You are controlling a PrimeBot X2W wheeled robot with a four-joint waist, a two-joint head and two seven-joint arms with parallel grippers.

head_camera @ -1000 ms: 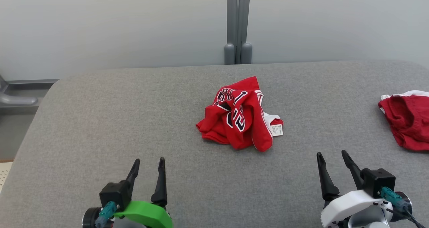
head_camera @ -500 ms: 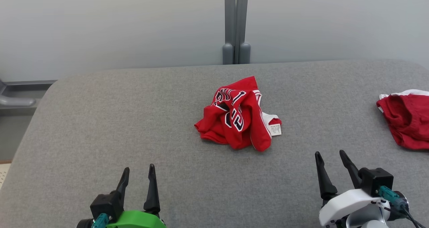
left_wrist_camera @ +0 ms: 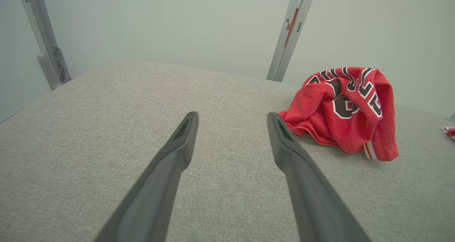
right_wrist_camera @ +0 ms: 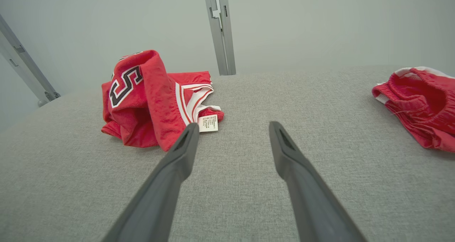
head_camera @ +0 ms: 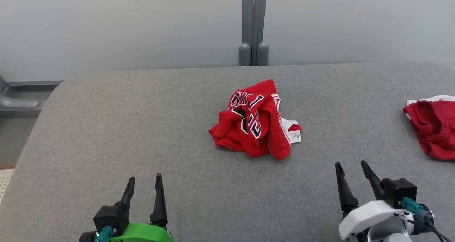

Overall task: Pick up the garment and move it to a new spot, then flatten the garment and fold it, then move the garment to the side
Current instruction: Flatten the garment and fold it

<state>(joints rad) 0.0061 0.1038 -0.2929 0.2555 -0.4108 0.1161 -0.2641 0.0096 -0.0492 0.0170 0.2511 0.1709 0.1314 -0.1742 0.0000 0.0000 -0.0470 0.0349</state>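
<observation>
Right now both tools are open and empty at my near edge, and the garment is crumpled mid-counter.

Nearest me, I see the left tool (head_camera: 145, 176) at lower left and the right tool (head_camera: 350, 162) at lower right. Each has its two dark fingers spread apart with nothing between them, above the bare grey counter (head_camera: 142, 121). Further out, the red garment (head_camera: 256, 119) with black-and-white lettering lies bunched in a heap at the middle of the counter, well apart from both tools. A white label (head_camera: 295, 136) sticks out on its right side. Toward the right edge lies a second red cloth (head_camera: 432, 128) with white trim, partly cut off by the frame. Beyond the far edge, a grey post (head_camera: 253, 25) stands against the pale wall.
</observation>
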